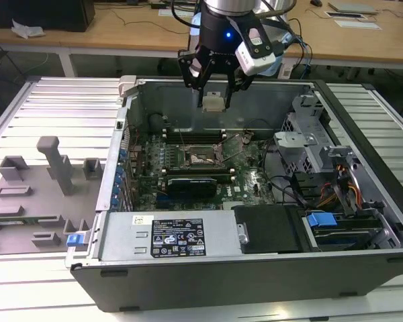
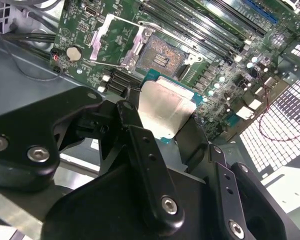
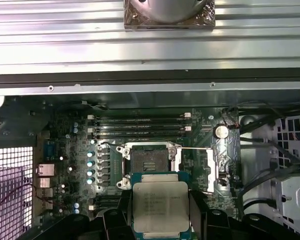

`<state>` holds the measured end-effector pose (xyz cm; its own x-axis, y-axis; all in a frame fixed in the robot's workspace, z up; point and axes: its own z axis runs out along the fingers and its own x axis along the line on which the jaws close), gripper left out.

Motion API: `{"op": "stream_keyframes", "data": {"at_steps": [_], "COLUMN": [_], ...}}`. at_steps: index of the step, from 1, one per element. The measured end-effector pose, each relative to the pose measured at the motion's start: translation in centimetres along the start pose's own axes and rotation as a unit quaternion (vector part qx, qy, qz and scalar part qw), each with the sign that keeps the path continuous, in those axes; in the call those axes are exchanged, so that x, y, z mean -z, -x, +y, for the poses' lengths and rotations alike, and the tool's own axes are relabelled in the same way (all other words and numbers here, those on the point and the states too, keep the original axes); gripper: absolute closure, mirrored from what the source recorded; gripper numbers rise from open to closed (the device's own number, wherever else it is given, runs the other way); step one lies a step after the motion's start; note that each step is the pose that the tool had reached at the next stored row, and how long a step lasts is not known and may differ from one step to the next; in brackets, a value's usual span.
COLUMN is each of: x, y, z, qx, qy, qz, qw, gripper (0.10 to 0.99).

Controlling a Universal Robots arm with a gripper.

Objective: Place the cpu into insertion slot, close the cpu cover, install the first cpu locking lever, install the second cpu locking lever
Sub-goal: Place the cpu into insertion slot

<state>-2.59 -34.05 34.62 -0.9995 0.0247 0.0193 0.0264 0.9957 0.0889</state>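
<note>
The gripper [image 1: 213, 99] hangs above the insertion slot [image 1: 203, 158] inside the open computer case [image 1: 255, 285], its two black fingers [image 2: 135, 135] pinching the cpu [image 1: 213, 104] by opposite edges. The chip is held flat, with its dull silver-grey top turned away from the slot, and in both wrist views a thin green edge shows around the metal lid. It is well clear of the slot and touches nothing on the green motherboard [image 1: 252, 181]. The slot lies uncovered, its dark contact field exposed inside the shiny rim. The cpu cover [image 3: 210, 172] is swung open and folded back just beside the slot, joined to it along one edge, with bare board showing through its window. Long black memory slots [image 3: 140, 127] run along another side of the slot, and a round coin battery [image 3: 220, 131] sits just past the opened cover, farther from the slot
</note>
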Motion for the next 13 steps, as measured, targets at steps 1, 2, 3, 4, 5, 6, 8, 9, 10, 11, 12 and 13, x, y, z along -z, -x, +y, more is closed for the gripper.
{"op": "stream_keyframes", "data": {"at_steps": [1,2,3,4,5,6,8,9,10,11,12,13], "x": [-0.07,-0.22,-0.3,-0.38,-0.48,-0.59,-0.71,-0.82,-0.89,-0.94,-1.02,-1.12], "y": [0.0,0.0,0.0,0.01,0.01,0.01,0.01,0.01,0.02,0.02,0.02,0.02], "z": [-0.01,-0.02,-0.03,-0.03,-0.04,-0.05,-0.06,-0.07,-0.08,-0.09,-0.09,-0.1], "qx": [0.0,0.0,0.0,0.0,0.0,0.0,0.0,0.0,0.0,0.0,0.0,0.0], "qy": [0.0,0.0,0.0,0.0,0.0,0.0,0.0,0.0,0.0,0.0,0.0,0.0], "qz": [0.0,0.0,0.0,0.0,0.0,0.0,0.0,0.0,0.0,0.0,0.0,0.0], "qw": [1.0,1.0,1.0,1.0,1.0,1.0,1.0,1.0,1.0,1.0,1.0,1.0], "gripper": [0.545,0.545,0.545,0.545,0.545,0.545,0.545,0.545,0.545,0.545,0.545,0.545]}}
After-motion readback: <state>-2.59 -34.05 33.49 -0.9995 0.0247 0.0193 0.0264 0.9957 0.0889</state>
